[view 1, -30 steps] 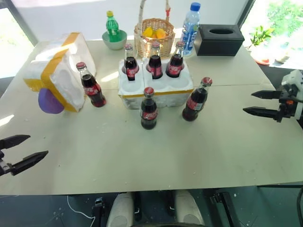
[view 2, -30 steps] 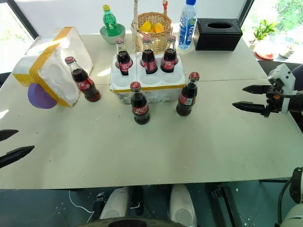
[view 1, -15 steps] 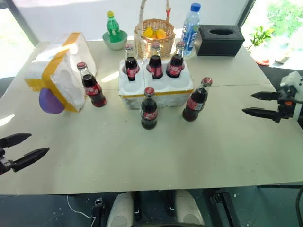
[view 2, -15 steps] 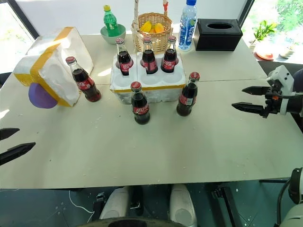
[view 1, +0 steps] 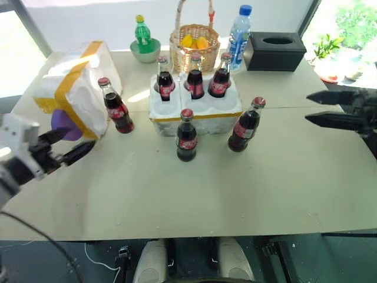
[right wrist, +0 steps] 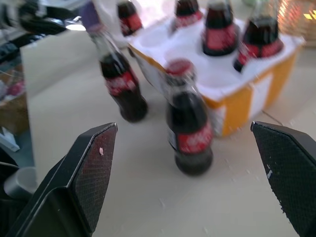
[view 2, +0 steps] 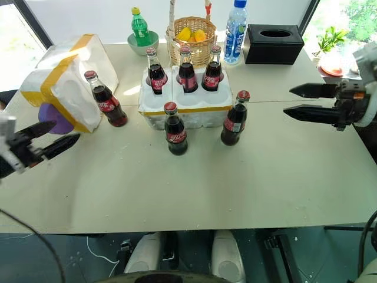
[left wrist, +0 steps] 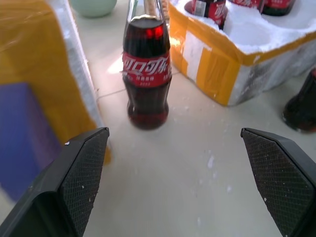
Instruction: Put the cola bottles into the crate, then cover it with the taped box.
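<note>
The crate (view 1: 203, 106), a low white foam block with a yellow band, sits mid-table. Three cola bottles (view 1: 195, 81) stand in its back row. Three more stand on the table: one by the taped box (view 1: 118, 107), one in front of the crate (view 1: 187, 137), one at its right front corner (view 1: 244, 127). The taped box (view 1: 73, 88) lies at the left, its purple piece facing me. My left gripper (view 1: 79, 137) is open beside the box and points at the left bottle (left wrist: 146, 74). My right gripper (view 1: 307, 108) is open at the right, level, facing the right bottle (right wrist: 190, 128).
Behind the crate stand a wicker basket (view 1: 194, 41) of fruit, a green soda bottle (view 1: 141, 34) in a bowl, a water bottle (view 1: 238, 29) and a black tissue box (view 1: 275, 50). Bare tabletop spreads across the near half.
My left gripper has come in from the near left edge toward the taped box and the left bottle. My right gripper has risen and shifted a little inward. Both stay open.
</note>
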### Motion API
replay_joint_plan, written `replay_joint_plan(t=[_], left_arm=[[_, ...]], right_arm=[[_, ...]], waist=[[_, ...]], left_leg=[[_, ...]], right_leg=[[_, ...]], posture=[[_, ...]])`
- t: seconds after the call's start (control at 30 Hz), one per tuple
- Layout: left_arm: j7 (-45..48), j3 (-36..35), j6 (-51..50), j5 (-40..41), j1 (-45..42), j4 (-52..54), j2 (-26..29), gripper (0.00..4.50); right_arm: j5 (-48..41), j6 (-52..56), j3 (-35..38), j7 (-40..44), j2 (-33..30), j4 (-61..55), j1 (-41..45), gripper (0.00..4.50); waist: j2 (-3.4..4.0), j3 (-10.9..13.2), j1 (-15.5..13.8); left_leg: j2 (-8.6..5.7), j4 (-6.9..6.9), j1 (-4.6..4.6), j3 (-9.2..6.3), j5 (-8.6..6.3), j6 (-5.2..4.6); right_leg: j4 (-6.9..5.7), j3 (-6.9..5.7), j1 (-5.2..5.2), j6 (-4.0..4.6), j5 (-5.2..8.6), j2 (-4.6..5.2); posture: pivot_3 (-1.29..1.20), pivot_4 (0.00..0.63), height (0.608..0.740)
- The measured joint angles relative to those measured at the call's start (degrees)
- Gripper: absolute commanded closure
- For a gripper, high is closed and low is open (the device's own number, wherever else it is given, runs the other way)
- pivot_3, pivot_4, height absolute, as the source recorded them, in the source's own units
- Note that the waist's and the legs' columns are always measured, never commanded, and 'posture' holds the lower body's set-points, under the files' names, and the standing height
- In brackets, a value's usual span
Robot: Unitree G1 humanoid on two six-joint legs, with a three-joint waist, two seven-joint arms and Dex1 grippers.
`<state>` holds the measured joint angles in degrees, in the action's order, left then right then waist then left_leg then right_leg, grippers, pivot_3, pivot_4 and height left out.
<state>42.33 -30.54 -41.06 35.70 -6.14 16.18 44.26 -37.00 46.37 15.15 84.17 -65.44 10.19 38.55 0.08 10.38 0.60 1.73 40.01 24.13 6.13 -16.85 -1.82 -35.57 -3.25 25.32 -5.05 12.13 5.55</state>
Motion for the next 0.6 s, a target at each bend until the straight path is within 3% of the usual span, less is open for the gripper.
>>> replay_joint_plan(t=[0.2,0.6], left_arm=[[-6.74,9.80,2.57,-4.79,-8.45,-3.27,-5.29,0.02],[-16.80,17.05,10.73,-15.29,-22.59,-20.03,-13.08,0.02]], right_arm=[[-3.38,3.71,1.06,-5.80,1.92,-6.75,-0.24,0.06],[-9.39,6.95,1.79,-11.44,3.09,-13.28,-0.40,0.06]], waist=[[-0.02,0.01,-0.05],[-0.09,0.01,-1.17]], left_leg=[[-0.01,0.02,-0.02,0.02,0.15,0.24],[-0.03,0.09,-0.02,0.02,0.16,0.23]], right_leg=[[-0.03,0.00,0.00,-0.02,-0.01,-0.01],[-0.03,0.00,-0.04,-0.12,-0.07,-0.03]], posture=[[0.00,0.150,0.740],[0.00,0.150,0.740]])
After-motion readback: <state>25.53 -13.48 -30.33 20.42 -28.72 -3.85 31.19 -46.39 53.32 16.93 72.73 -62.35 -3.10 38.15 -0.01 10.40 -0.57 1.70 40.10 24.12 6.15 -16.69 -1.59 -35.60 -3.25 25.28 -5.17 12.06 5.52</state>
